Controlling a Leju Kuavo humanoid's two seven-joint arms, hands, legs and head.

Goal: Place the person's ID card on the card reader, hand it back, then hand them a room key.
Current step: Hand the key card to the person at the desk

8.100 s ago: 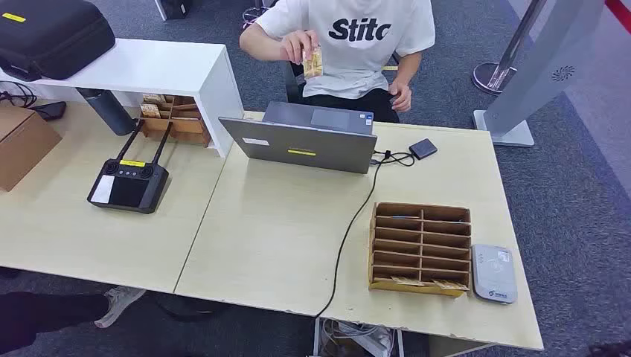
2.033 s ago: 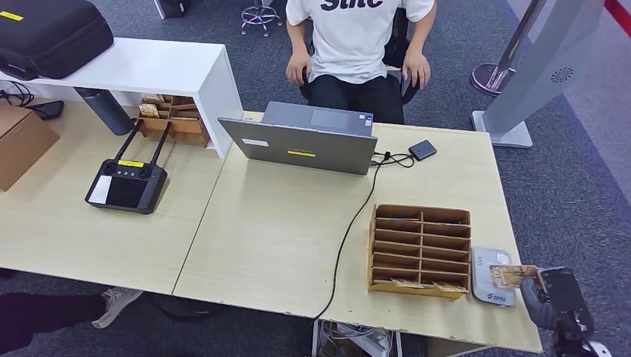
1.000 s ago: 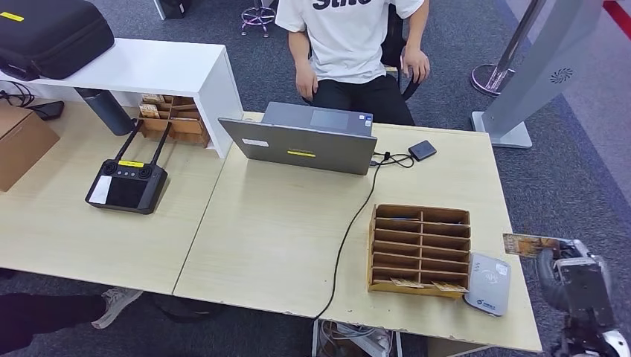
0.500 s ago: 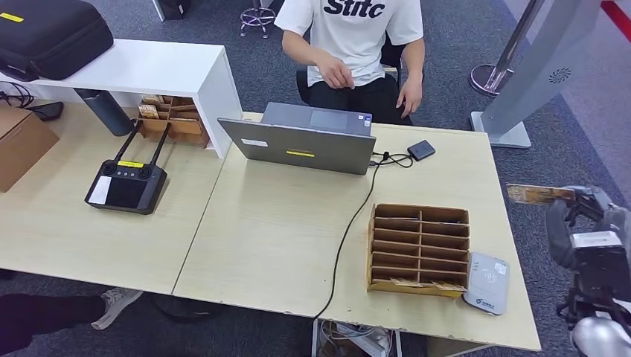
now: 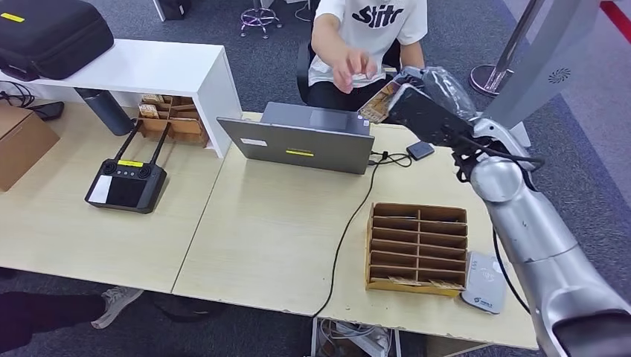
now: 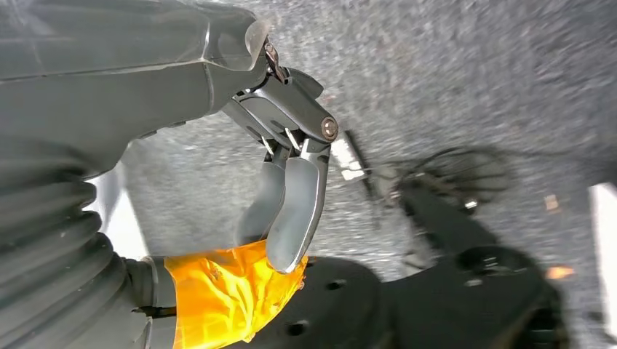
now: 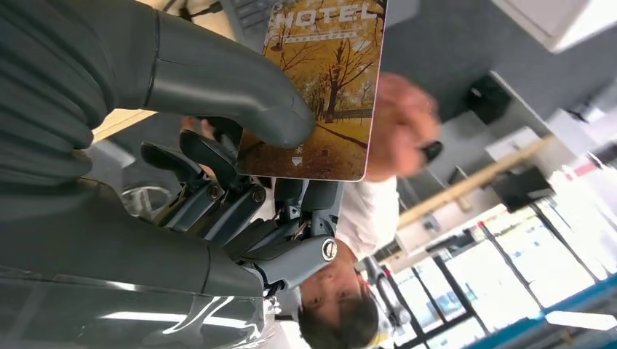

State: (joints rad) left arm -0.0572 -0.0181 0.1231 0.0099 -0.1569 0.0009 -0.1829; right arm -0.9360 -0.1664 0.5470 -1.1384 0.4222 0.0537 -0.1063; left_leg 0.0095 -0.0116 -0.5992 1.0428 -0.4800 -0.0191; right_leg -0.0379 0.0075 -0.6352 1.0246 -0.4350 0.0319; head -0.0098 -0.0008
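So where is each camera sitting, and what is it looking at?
Head view: high on the robot, looking down at the desk. Its right arm reaches over the laptop, right hand holding the card out to the person.
Left wrist view: behind the left hand, looking at grey floor; its fingers hold nothing.
Right wrist view: behind the right hand, facing the person; the thumb presses the card.
Shared: head and right wrist views both show the card, the right hand and the person.
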